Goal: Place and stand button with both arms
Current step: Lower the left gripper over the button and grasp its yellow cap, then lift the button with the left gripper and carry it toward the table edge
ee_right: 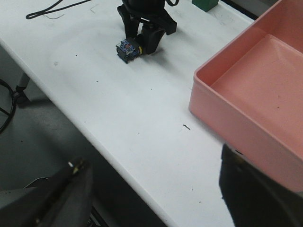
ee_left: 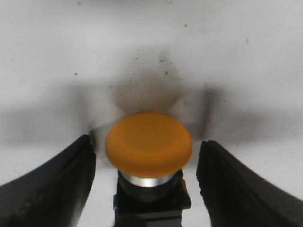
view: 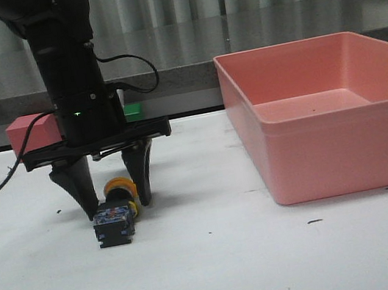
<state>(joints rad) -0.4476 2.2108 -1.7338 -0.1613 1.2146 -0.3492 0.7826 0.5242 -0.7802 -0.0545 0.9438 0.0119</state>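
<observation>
orange-capped button [view: 118,206], black left gripper [view: 113,196], pink bin [view: 324,123], white table [view: 235,257].

The black, cabled left robot arm [view: 68,69] reaches straight down, its two-finger tool [view: 112,196] spread wide at the worktop; the right arm's black tool [ee_right: 151,194] hovers high, fingers parted
</observation>
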